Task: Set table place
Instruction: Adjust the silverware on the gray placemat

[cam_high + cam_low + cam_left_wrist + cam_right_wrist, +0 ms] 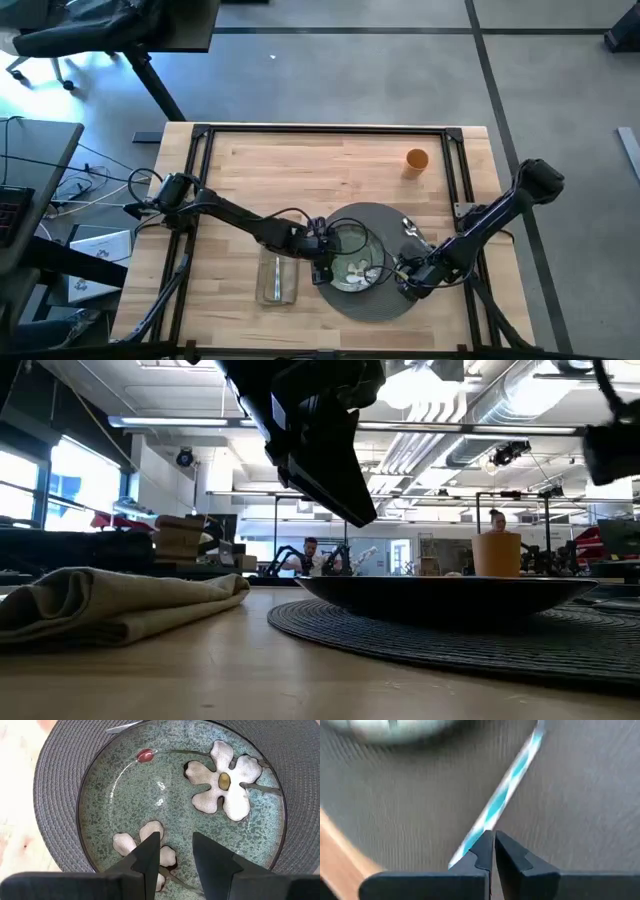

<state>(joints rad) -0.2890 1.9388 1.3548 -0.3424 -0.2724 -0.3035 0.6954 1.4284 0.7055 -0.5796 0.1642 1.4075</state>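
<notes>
Wooden table (340, 150), lower middle of high view: napkin (278, 277) at left; left gripper (322, 262), fingers slightly apart, over plate (350, 270) on mat (385, 225); right gripper (402, 277) nearly shut just above cutlery (512, 780); cup (417, 160) upper right.

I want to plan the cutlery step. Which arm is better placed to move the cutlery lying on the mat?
Probably the right. Its gripper is low over the mat, fingers nearly shut at a piece of cutlery. The left gripper hangs open over the plate, holding nothing.

Open lab: exposed ceiling ducts (450, 430), robot arms (345, 557) on far benches.
</notes>
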